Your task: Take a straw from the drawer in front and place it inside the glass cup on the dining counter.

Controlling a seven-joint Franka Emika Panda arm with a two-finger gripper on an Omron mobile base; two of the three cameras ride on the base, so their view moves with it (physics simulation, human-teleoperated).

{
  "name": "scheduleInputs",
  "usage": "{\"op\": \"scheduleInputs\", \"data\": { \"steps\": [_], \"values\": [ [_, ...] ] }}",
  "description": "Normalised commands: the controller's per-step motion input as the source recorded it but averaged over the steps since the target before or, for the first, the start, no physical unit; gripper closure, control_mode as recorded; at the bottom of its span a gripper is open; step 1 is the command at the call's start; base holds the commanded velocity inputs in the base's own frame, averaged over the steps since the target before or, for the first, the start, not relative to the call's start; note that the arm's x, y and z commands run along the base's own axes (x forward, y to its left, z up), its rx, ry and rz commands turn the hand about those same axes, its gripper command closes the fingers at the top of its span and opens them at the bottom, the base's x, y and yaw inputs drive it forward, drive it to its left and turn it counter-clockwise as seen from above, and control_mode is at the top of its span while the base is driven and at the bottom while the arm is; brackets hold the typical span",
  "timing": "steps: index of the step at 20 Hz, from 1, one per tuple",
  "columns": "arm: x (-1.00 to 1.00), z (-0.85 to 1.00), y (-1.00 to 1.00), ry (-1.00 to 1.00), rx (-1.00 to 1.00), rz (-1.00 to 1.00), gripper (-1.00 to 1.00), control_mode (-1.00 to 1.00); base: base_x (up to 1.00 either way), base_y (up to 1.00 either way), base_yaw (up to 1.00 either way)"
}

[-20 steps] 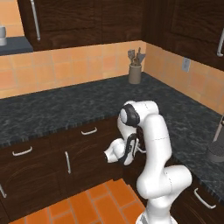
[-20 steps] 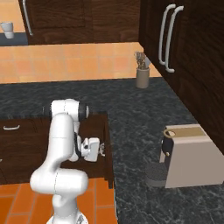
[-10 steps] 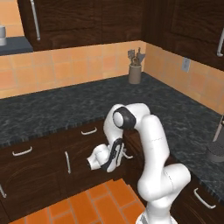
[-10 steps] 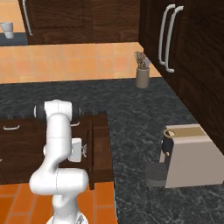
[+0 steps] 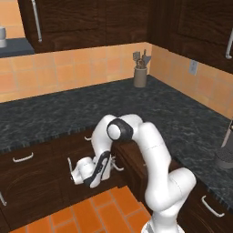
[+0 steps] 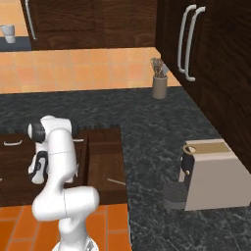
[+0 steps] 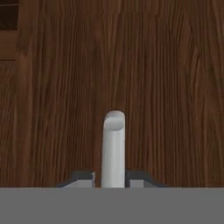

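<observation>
The drawer [image 6: 104,166] stands pulled out from the dark cabinets under the black speckled counter [image 6: 162,142], a shallow dark brown wooden box. From the right side I can look straight down into it, and there lies the straw [image 6: 116,182], a thin pale stick on the drawer floor near the front corner.

From the left side the drawer [image 5: 132,159] shows as a dark block jutting out behind the arm's elbow, and the gripper [image 5: 73,170] hangs low in front of the cabinet fronts, beside a silver bar that stands upright at its tip.

The camera on the hand looks flat onto dark wood grain, and a silver handle [image 7: 113,148] rises between the two fingertips [image 7: 83,178]; the tips sit close on either side of it, not pinching the bar.

A utensil pot [image 5: 140,75] stands at the back of the counter, and a coffee machine [image 6: 211,176] sits on the counter's right stretch.
</observation>
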Motion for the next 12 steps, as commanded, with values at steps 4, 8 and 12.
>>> {"op": "scheduleInputs", "data": {
  "steps": [4, 8, 12],
  "values": [
    [-0.14, 0.32, 0.35, -0.02, 0.00, -0.02, -1.00, -1.00, 0.00, 0.00, 0.00],
    [-0.46, 0.47, 0.09, -0.02, 0.00, 0.00, -1.00, -1.00, 0.00, 0.00, 0.00],
    [-0.53, 0.69, 0.00, -0.04, 0.08, -0.09, -1.00, -1.00, 0.00, 0.00, 0.00]
  ]
}}
